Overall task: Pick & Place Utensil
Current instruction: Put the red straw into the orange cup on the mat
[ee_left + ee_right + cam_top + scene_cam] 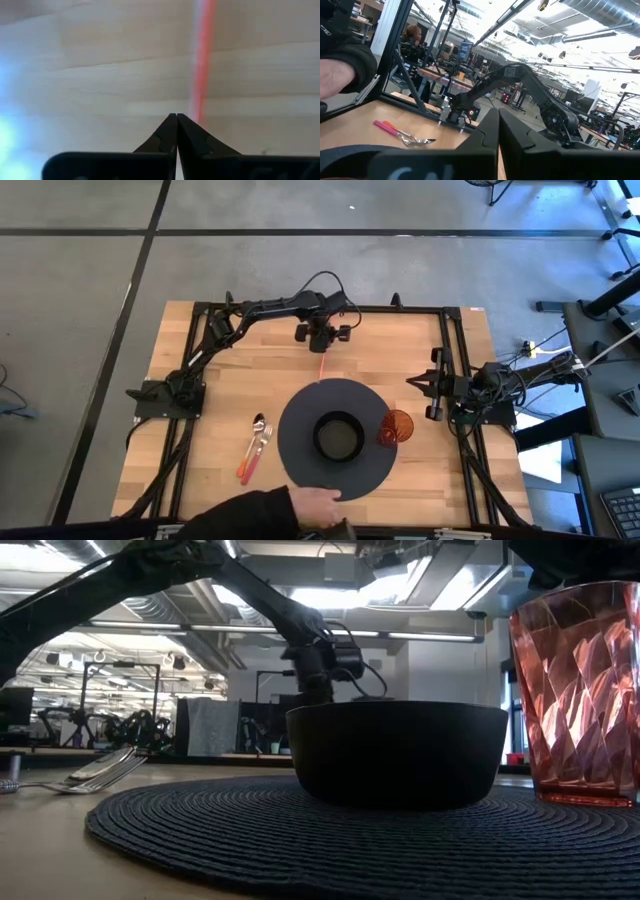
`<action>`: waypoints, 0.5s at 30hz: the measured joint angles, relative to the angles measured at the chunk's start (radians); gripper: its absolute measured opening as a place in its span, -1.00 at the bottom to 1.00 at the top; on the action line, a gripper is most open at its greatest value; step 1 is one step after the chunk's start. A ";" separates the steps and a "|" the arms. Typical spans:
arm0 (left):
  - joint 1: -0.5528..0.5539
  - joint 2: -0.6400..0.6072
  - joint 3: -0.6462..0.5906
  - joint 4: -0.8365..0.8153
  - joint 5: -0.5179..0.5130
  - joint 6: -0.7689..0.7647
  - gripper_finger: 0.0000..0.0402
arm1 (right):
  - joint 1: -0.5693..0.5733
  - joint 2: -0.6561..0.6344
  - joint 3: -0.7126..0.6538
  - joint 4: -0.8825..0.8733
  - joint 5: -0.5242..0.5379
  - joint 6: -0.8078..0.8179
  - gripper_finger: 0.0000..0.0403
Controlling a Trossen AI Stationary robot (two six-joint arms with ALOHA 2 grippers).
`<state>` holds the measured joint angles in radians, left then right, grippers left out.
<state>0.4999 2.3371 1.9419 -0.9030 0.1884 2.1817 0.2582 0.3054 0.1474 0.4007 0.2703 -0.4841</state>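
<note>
Two claws [321, 346] [415, 383] clenched empty, one bowl [338, 437], one cup [396, 427], three utensils [254, 448]

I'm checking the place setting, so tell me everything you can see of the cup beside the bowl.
The translucent orange-red faceted plastic cup stands upright, mouth up and apparently empty. Its walls carry diamond-shaped facets that catch the light, clear in the low view. It sits on the right edge of the round dark woven placemat, beside the black bowl with a small gap between them. No tool touches it.
</note>
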 joint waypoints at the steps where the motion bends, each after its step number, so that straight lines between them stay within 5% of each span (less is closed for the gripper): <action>1: 0.000 0.000 0.000 0.016 0.017 -0.002 -0.99 | 0.000 0.000 0.000 0.000 0.000 0.001 -0.98; 15: 0.028 0.003 0.016 -0.047 0.054 -0.044 -0.99 | 0.000 0.000 0.000 -0.001 0.000 0.058 -0.97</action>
<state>0.5275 2.3402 1.9582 -0.9498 0.2426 2.1379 0.2583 0.3054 0.1474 0.3996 0.2702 -0.4264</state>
